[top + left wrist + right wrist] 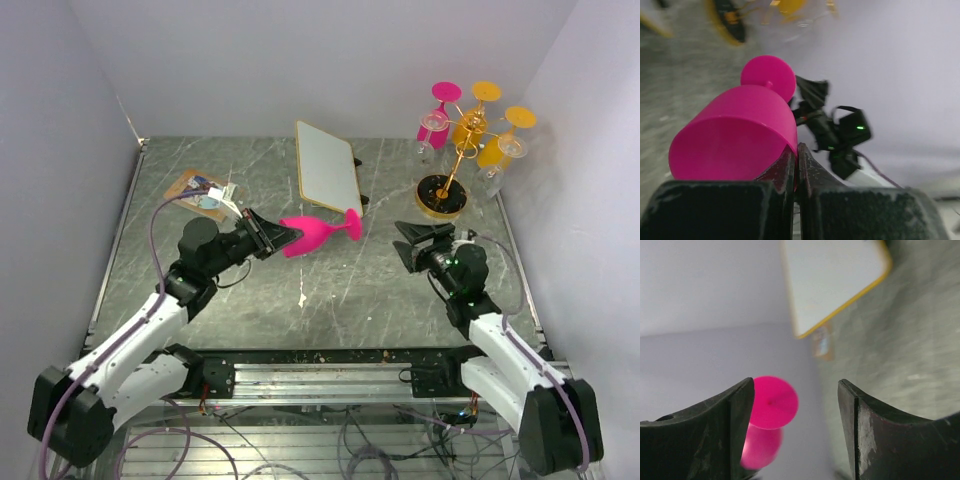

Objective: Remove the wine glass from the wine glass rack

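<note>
My left gripper [268, 238] is shut on the rim of a pink wine glass [312, 234] and holds it sideways above the table's middle, foot pointing right. In the left wrist view the fingers pinch the bowl's [735, 135] edge. The gold wire rack [457, 160] stands at the back right with pink and yellow glasses [436, 118] hanging from its rings. My right gripper [408, 245] is open and empty, right of the held glass; its wrist view shows the pink foot [774, 402] beside the left finger.
A white board with a wooden rim [327, 166] lies at the back middle. A small tan item with a packet [203, 194] lies at the back left. Purple walls close in on both sides.
</note>
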Tool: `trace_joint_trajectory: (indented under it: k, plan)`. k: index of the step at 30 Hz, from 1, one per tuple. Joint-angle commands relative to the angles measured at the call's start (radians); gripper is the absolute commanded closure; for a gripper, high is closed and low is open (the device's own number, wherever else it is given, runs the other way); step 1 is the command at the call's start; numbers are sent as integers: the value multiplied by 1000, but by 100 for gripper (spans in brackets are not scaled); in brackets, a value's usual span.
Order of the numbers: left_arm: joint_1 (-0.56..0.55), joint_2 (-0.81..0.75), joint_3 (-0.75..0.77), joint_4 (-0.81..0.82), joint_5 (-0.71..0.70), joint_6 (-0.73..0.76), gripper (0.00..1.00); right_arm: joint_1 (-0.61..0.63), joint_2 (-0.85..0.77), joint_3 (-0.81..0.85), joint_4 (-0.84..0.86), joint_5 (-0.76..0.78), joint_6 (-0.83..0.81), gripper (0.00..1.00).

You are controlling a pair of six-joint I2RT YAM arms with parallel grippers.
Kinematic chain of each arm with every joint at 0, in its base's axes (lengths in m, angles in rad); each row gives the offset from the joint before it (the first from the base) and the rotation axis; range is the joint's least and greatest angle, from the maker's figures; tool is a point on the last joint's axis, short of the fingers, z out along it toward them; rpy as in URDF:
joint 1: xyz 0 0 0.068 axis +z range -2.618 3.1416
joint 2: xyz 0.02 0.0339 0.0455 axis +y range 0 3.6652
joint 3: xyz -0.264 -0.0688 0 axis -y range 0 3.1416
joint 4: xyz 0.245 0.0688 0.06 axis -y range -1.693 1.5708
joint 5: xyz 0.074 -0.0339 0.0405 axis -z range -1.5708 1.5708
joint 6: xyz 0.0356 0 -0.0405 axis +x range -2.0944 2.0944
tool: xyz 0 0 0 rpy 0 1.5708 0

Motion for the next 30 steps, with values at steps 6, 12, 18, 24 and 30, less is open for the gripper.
trace_joint_trajectory:
  k: [6,12,18,24,30]
  plan:
    - [-1,-23,386,-1192,-422,568,93,-77,-111,319,-854,392,-791,26]
    - [-1,208,620,-1484,-402,811,93,-76,-91,451,-971,525,-993,22]
    - [0,357,698,-1561,-436,921,93,-76,-80,487,-1002,499,-995,21]
    - [-1,391,690,-1549,-440,930,93,-77,-104,484,-1013,504,-991,21]
    - [-2,374,681,-1535,-452,927,72,-76,-115,507,-1019,510,-997,21]
